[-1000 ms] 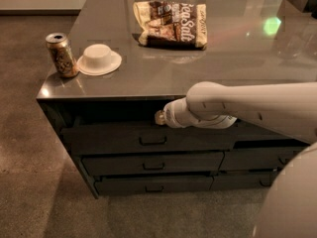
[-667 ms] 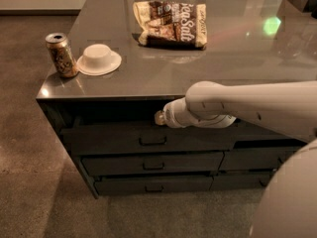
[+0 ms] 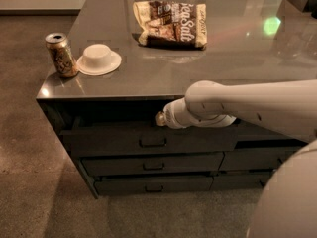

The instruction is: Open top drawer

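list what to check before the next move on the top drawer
1. top drawer started: ok, its front stands out past the lower drawers.
2. tool at the drawer: ok, at the front's upper edge.
3. handle gripped: not ok, it shows bare below the tool.
4. tool's hold on the drawer: cannot tell.
5. soda can and white bowl out of the drawer's path: ok, both on the countertop.

Dark grey top drawer (image 3: pixel 119 142); white gripper (image 3: pixel 161 118) at its upper edge; brown-and-cream bag (image 3: pixel 171 25); white bowl (image 3: pixel 98 59); tan patterned can (image 3: pixel 61 55), left edge of grey counter (image 3: pixel 237 58).
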`<state>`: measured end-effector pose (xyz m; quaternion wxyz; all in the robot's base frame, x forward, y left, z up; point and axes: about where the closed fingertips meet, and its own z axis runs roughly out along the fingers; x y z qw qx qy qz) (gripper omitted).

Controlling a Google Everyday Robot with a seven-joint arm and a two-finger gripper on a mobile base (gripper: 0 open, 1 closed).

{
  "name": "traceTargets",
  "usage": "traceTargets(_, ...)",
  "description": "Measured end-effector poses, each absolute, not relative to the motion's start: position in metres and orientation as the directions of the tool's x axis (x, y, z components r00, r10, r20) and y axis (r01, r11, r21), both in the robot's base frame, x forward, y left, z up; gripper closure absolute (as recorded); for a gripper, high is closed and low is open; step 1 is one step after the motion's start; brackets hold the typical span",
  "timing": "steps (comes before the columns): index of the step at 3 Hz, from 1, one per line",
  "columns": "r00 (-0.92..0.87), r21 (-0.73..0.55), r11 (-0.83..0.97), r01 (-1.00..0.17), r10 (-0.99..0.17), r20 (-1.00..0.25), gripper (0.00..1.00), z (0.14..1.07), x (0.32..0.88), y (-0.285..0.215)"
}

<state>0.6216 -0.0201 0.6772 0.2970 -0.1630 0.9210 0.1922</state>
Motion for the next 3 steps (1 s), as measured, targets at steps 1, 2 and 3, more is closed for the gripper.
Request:
traceTargets(1,-0.773,0.248,0.876,-0.415,-0.196,-0.603,1.00,0.677,0.618,-0.022)
traceTargets(2,-0.779,0.245,0.877,-0.415,-0.203,-0.593,1.00,0.677,0.613,-0.024)
traceTargets(3,-0.786,0.227,0.878,-0.421,-0.228,-0.575,1.00,0.673,0.607,-0.028)
